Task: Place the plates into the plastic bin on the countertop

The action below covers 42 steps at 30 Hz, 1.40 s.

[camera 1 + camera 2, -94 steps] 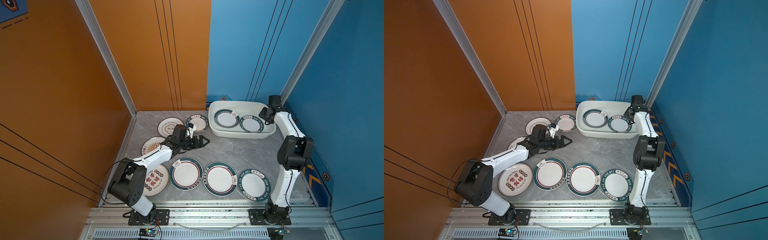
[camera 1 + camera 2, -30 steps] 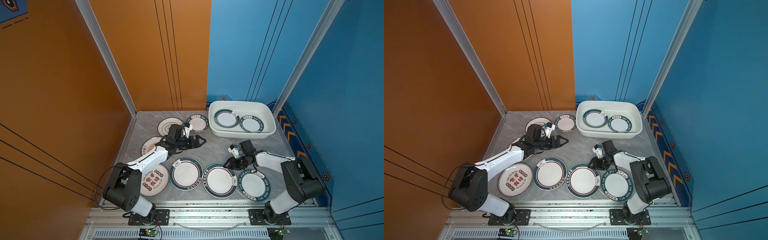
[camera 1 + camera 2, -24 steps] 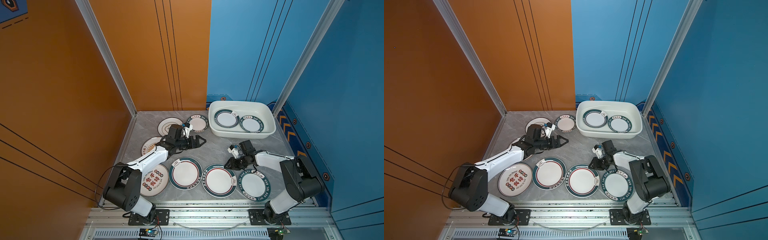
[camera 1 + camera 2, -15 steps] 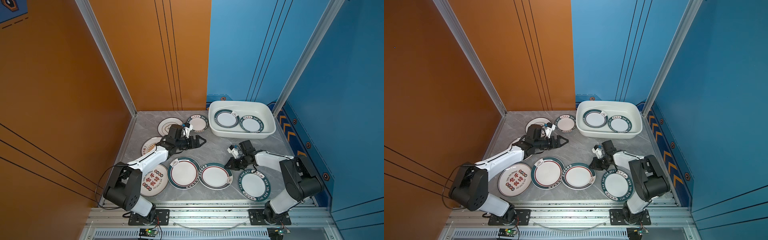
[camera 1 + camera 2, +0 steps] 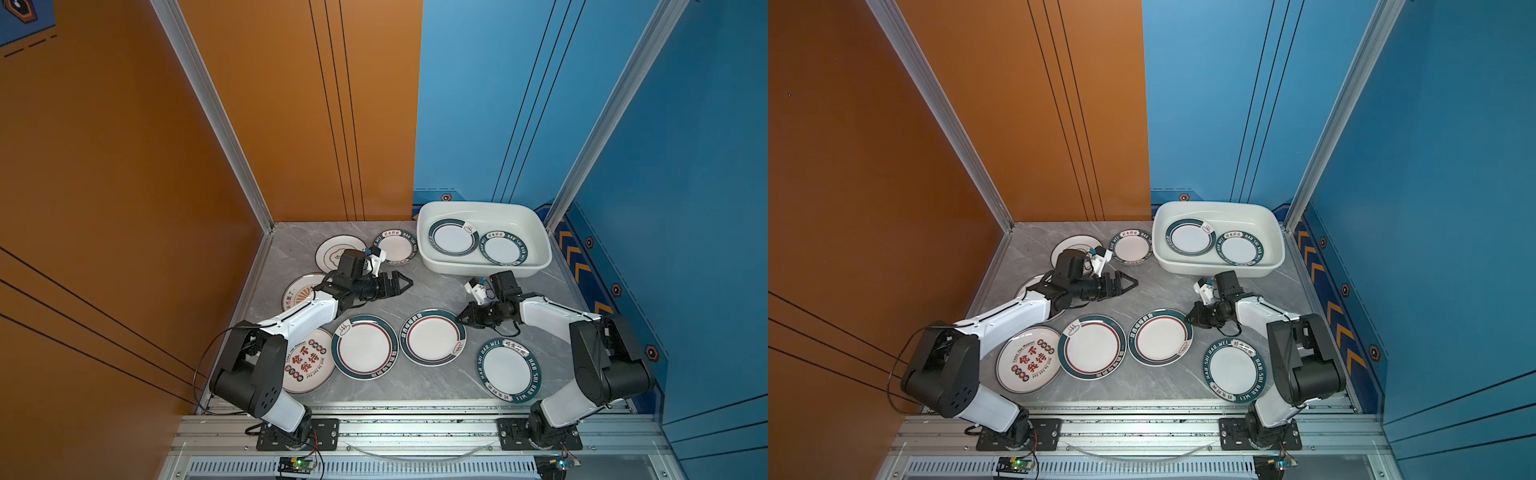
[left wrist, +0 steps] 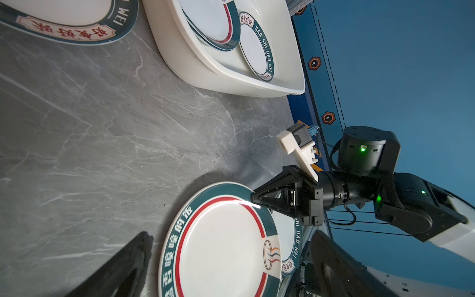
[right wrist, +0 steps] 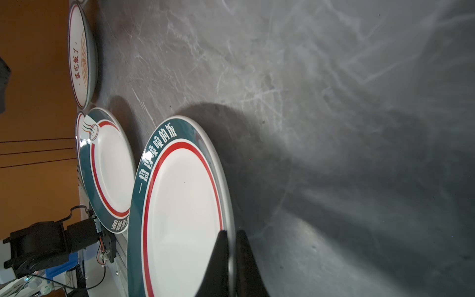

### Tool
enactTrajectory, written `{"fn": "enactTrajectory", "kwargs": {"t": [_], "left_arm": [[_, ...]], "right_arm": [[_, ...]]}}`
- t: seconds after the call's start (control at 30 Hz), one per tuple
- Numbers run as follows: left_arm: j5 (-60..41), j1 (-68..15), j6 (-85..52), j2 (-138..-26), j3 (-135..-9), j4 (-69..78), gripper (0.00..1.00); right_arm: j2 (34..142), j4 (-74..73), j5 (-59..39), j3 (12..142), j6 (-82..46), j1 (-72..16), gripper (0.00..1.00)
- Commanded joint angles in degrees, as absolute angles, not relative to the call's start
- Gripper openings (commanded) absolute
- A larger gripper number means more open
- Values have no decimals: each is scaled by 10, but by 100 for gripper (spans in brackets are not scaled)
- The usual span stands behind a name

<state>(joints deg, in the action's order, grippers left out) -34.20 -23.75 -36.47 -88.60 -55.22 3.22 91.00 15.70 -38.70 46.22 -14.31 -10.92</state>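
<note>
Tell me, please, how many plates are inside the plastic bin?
2. In the plastic bin, the larger red-lined plate lies on the left in both top views, the smaller lettered plate beside it on the right. Another may hide underneath.

I have my left arm [image 5: 299, 316] stretched low and forward from its base, wrist roughly level. The left gripper [image 5: 403, 282] points toward the middle with its fingers [image 6: 133, 257] spread wide and nothing between them. My right arm [image 5: 548, 309] is folded at the elbow, forearm reaching inward and low. The right gripper [image 5: 459, 319] tips slightly downward, both jaws pinched onto the rim of the red-lined plate [image 5: 432, 336]. The two grippers are well apart.
</note>
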Motion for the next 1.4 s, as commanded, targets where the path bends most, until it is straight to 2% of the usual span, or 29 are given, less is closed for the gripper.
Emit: {"fn": "enactTrajectory", "kwargs": {"t": [0.0,0.87,1.37], "left_arm": [[-359,-244,-367,-899,-567,37,98],[-395,-295,-379,-1005,-523,96,98],[-388,-307,-421,-1083,-529,165,98]], "right_arm": [[906,182,-344,469,-140,-85,0],[953,74,-286,479,-257,-31,0],[970,46,-301,479,-285,-34,0]]}}
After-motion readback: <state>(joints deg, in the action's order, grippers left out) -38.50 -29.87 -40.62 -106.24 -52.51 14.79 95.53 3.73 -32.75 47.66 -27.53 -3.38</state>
